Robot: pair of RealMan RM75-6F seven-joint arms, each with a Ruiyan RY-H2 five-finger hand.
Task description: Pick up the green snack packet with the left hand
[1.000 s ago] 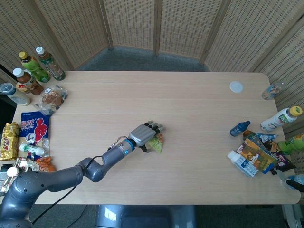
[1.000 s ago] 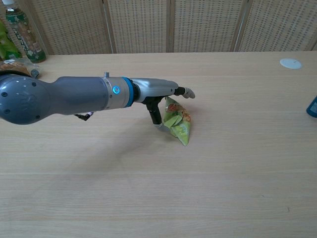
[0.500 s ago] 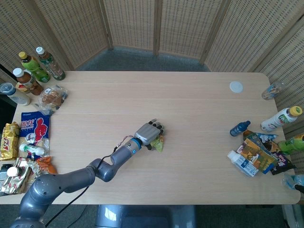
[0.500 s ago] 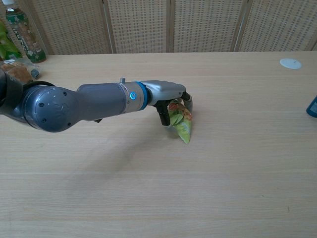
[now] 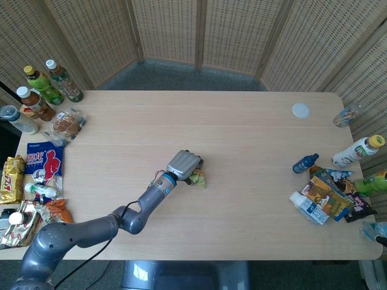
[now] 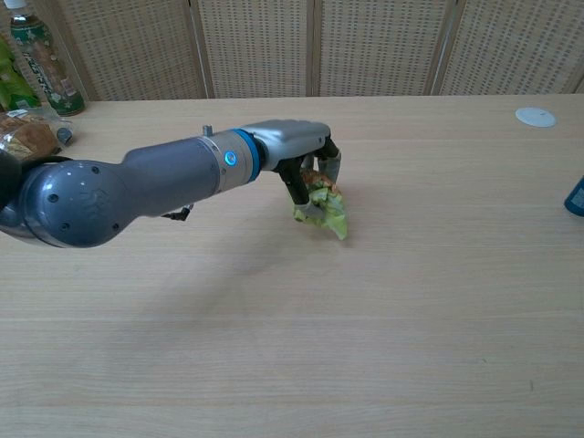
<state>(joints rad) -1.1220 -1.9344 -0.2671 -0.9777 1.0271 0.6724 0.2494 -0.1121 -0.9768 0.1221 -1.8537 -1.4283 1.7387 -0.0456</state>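
The green snack packet (image 6: 326, 208) is crumpled near the middle of the table, its lower edge close to or on the wood. In the head view the packet (image 5: 199, 177) peeks out from under my left hand (image 5: 184, 165). From above, the left hand (image 6: 294, 151) grips the packet's upper part with its fingers curled round it. My left forearm reaches in from the lower left. No frame shows the right hand.
Bottles (image 5: 46, 89) and snack bags (image 5: 43, 166) line the table's left edge. More bottles and packets (image 5: 329, 193) crowd the right edge, among them a blue bottle (image 5: 305, 163). A white lid (image 5: 300, 110) lies far right. A wicker screen stands behind the table.
The left hand's fingers went from stretched over the packet to curled round it. The packet has been squeezed, crumpled and drawn slightly left and up with the hand.
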